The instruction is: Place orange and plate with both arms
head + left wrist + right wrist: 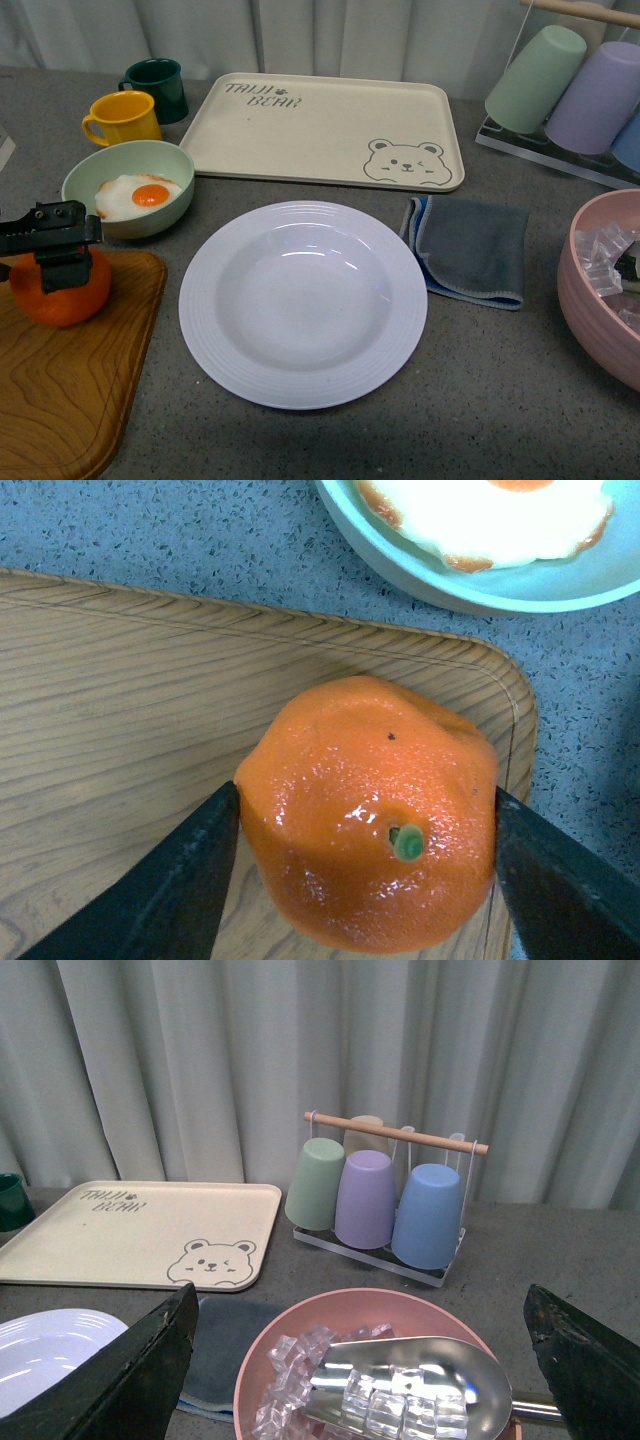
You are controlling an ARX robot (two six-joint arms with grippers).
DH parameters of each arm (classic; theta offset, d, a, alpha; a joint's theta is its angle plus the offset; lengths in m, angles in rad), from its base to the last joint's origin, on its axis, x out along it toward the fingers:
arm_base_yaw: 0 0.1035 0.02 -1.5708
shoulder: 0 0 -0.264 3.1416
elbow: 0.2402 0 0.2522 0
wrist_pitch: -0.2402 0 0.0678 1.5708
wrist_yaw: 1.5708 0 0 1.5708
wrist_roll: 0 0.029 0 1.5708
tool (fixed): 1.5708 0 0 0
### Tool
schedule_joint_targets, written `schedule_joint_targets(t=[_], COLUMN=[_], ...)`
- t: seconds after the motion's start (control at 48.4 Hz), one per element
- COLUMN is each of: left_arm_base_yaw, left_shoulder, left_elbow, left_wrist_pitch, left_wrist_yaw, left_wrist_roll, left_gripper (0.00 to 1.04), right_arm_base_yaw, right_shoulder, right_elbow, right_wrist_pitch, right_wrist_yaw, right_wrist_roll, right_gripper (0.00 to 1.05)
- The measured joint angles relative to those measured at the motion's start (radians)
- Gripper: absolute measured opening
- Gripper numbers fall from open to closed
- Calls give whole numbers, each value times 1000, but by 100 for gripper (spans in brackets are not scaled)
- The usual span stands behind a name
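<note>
The orange (62, 290) sits on the wooden board (70, 390) at the front left. My left gripper (55, 262) is closing on it from above. In the left wrist view the black fingers (170, 880) are on both sides of the orange (370, 810), its green stem dot facing the camera. The large white ribbed plate (303, 300) lies empty in the middle of the table and shows at the edge of the right wrist view (45, 1350). My right gripper (365, 1380) is open, in front of the pink bowl, and is out of the front view.
A pale green bowl (128, 187) with a fried egg stands behind the board. Yellow mug (122, 118), dark green mug (158, 86), cream bear tray (325, 130), grey cloth (470, 248), cup rack (570, 95) and pink bowl (605, 290) of ice with a metal scoop (420, 1385) surround the plate.
</note>
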Motion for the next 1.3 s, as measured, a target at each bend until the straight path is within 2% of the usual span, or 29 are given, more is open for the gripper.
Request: schedule_joint_targets(t=[0.103,0.227,0.351,0.537,0.64,0.743,0.929,1.156,1.177,1.301], left_arm_base_yaw=[-1,-27,-97,-270,-368,-420,-472,-473,-473,-469], left_shoulder=[-1,-37,-116,-163,-101,-8,112,187,190,179], left_elbow=[0,-4,-5,16,60,103,177,216,217,206], left_wrist_pitch=[0,-10,-32,19,33,40,53,42,38,75], left_wrist_yaw=[8,19,17,-20,-37,-45,-53,-45,-45,-6], left_wrist_roll=[-1,-12,-55,-93,-113,-133,-133,-127,-129,-142], left_gripper=[57,51,49,49,49,48,48,48,49,76], right_arm_base_yaw=[0,0,0,0,0,0,0,0,0,0], right_shoulder=[0,0,0,0,0,0,0,0,0,0], right_elbow=[0,0,0,0,0,0,0,0,0,0], right_wrist_pitch=[0,0,0,0,0,0,0,0,0,0], right_wrist_yaw=[0,0,0,0,0,0,0,0,0,0], right_wrist_roll=[0,0,0,0,0,0,0,0,0,0], right_gripper=[95,95,95,95,95,95,95,95,95,95])
